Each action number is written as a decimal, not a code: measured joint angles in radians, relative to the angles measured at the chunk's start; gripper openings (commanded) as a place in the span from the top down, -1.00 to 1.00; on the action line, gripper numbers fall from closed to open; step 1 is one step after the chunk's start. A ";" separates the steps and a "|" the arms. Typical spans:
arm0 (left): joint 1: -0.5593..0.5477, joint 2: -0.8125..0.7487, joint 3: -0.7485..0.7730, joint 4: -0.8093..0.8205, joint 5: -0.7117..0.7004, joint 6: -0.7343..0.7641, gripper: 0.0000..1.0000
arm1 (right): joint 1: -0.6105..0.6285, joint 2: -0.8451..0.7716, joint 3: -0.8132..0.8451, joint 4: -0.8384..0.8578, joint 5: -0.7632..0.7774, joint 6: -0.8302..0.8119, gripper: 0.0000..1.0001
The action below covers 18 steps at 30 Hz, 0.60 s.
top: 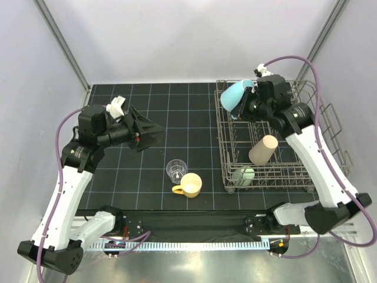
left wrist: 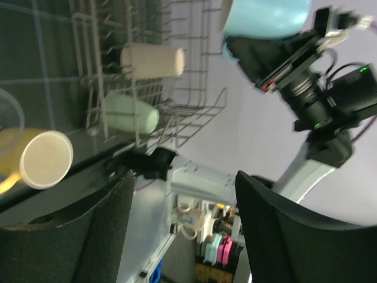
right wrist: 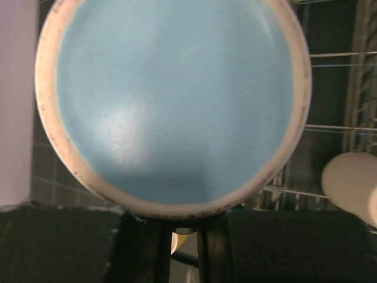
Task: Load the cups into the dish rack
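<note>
Dark gridded desk (top: 177, 118) carries clear glass (top: 176, 170) and yellow mug (top: 189, 185); right tool (top: 246, 105) grasps light blue cup (top: 235, 97) above dish rack (top: 277, 184), upper right; left tool (top: 154, 137) hangs released.

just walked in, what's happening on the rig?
Loading cups into the dish rack. The right gripper holds the light blue cup above the rack's far end. The tan tumbler and pale green cup sit in the rack. The clear glass and yellow mug stand on the table; the left gripper hovers open and empty.
</note>
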 measured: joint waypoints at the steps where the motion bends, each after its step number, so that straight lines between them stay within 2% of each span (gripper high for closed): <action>1: 0.000 0.009 0.020 -0.062 -0.002 0.032 -0.34 | 0.000 0.024 0.022 -0.021 0.040 -0.007 0.92; 6: 0.001 0.042 0.116 -0.276 -0.042 0.118 -0.34 | -0.001 0.120 0.082 -0.082 0.220 -0.059 0.92; 11: 0.001 0.006 0.125 -0.426 -0.078 0.138 -0.35 | -0.002 0.132 0.076 -0.113 0.341 -0.098 0.92; 13: 0.001 0.029 0.180 -0.519 -0.090 0.165 -0.36 | -0.002 0.134 0.075 -0.113 0.374 -0.106 0.92; 18: 0.001 0.121 0.311 -0.594 -0.108 0.232 -0.34 | -0.005 0.200 0.082 -0.114 0.435 -0.099 0.92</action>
